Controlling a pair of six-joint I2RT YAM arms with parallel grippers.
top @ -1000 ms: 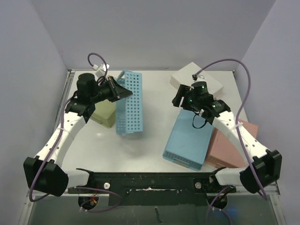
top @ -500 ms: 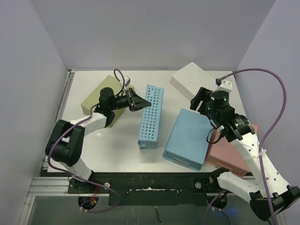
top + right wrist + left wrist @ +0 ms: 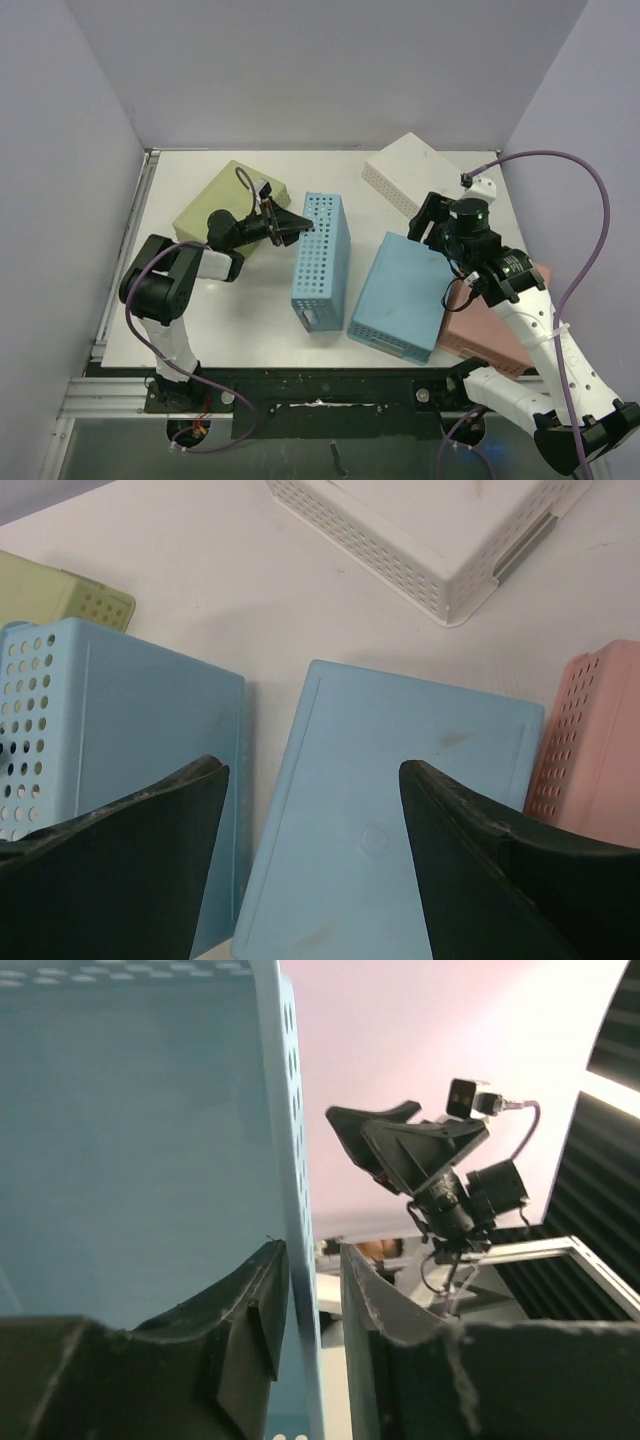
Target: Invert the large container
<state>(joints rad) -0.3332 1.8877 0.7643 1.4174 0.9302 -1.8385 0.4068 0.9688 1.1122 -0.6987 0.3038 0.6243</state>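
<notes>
The large blue perforated container (image 3: pixel 320 262) lies tipped on its long side in the middle of the table, its holed wall facing up and left. It also shows in the left wrist view (image 3: pixel 130 1140) and in the right wrist view (image 3: pixel 130 730). My left gripper (image 3: pixel 288 225) reaches in low from the left and is just opening around the container's thin wall near its far end; the wall runs between the fingers (image 3: pixel 315 1260). My right gripper (image 3: pixel 428 218) is open and empty, hovering above a flat light blue container (image 3: pixel 400 300), apart from the large one (image 3: pixel 315 780).
A green container (image 3: pixel 215 205) lies upside down at the far left, under my left arm. A white perforated container (image 3: pixel 410 170) sits at the far right. A pink container (image 3: pixel 495 325) lies at the right edge, beside the flat blue one (image 3: pixel 400 820).
My left gripper carried the blue perforated container slightly toward the middle and lowered and rolled it. My right arm pulled back to the right and rose.
</notes>
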